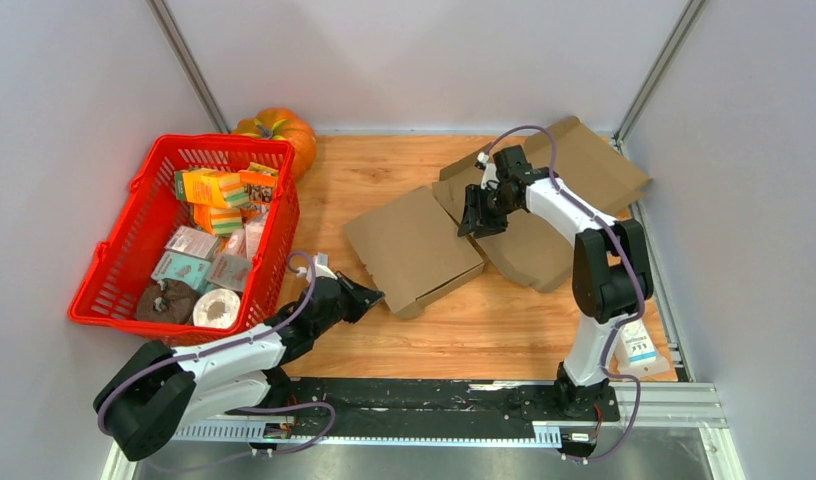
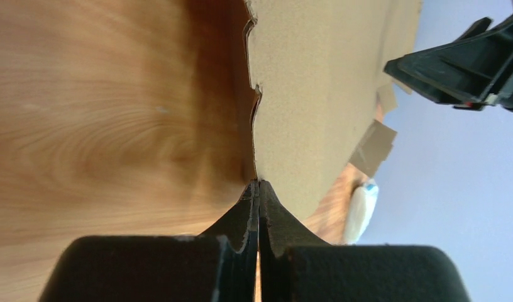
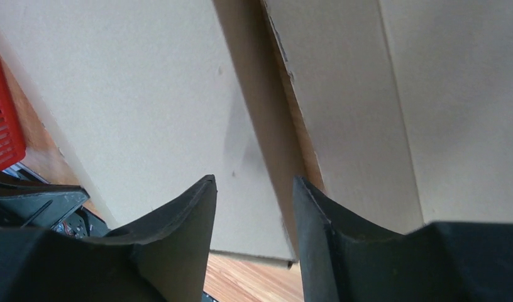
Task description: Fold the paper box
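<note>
The paper box (image 1: 414,250) lies in the middle of the wooden table (image 1: 504,330), one brown panel already lifted into a shallow lid shape on the left, while the rest of the sheet spreads flat toward the far right corner. The right gripper (image 1: 481,212) hangs over the seam where these two parts meet; its wrist view shows the jaws a modest way apart with the crease running between them, which looks like a stance for pressing or catching that fold. The left gripper (image 1: 369,297) sits low at the box's near-left corner, jaws closed tight against each other and tips touching the cardboard edge, probably to brace the box so that it cannot slide; whether a sliver of card is caught between them cannot be told. The red basket (image 1: 114,270) and the pumpkin (image 1: 284,128) stand well apart on the left, outside the work
</note>
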{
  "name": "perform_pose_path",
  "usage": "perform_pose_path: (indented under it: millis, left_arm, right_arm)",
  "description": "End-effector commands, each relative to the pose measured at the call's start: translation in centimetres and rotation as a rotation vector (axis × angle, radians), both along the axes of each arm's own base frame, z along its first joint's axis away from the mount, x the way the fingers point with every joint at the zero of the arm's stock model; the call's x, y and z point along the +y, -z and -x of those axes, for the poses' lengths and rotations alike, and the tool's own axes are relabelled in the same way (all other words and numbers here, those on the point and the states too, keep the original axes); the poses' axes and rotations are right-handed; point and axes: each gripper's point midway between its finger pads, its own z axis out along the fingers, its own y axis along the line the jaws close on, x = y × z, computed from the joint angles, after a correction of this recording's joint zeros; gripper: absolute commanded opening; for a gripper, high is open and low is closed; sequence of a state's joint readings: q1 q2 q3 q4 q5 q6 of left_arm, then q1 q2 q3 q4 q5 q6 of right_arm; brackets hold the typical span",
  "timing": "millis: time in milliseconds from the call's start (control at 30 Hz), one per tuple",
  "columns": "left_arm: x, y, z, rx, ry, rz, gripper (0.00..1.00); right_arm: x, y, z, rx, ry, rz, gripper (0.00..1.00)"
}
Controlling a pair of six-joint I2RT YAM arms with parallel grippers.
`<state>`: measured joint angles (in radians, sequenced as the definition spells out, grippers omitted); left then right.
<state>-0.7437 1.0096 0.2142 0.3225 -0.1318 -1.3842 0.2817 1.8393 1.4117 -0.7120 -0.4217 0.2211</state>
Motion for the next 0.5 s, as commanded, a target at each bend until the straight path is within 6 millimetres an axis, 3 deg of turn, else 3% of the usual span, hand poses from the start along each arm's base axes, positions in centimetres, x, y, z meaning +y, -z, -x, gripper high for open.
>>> perform_pose_path:
  millis: [0,200,267,300,333,400,433,467]
  left_arm:
    - [1.5,2.3,0.8,0.049,-0.024,-0.055,0.0]
    - [2.0,2.4,0.9,0.04,-0.035,-0.061,0.0]
    - [2.0,2.1,0.8,0.034,-0.032,-0.053,0.07]
    - [1.9,1.9,0.8,0.027,-0.03,-0.052,0.13]
    - [1.9,1.5,0.7,0.015,-0.028,-0.047,0.29]
    - [2.0,1.2,0.7,0.006,-0.032,-0.045,0.44]
    - [2.0,0.7,0.6,-0.01,-0.03,-0.035,0.6]
    - [2.0,0.3,0.5,-0.024,-0.029,-0.025,0.67]
  right_arm:
    - [1.4,0.2,-1.5,-0.023,-0.025,-0.043,0.47]
    - [2.1,1.4,-1.4,0.004,-0.038,-0.049,0.36]
    - [2.3,1.9,-1.2,0.014,-0.036,-0.06,0.34]
    - [2.5,2.0,-1.1,0.019,-0.035,-0.073,0.3]
    - [2.4,2.3,-1.1,0.023,-0.028,-0.073,0.27]
    - [1.9,3.2,-0.8,0.038,-0.007,-0.053,0.18]
    - [1.7,3.3,-0.7,0.045,-0.001,-0.064,0.17]
    - [1.1,3.8,-0.6,0.059,0.019,-0.075,0.16]
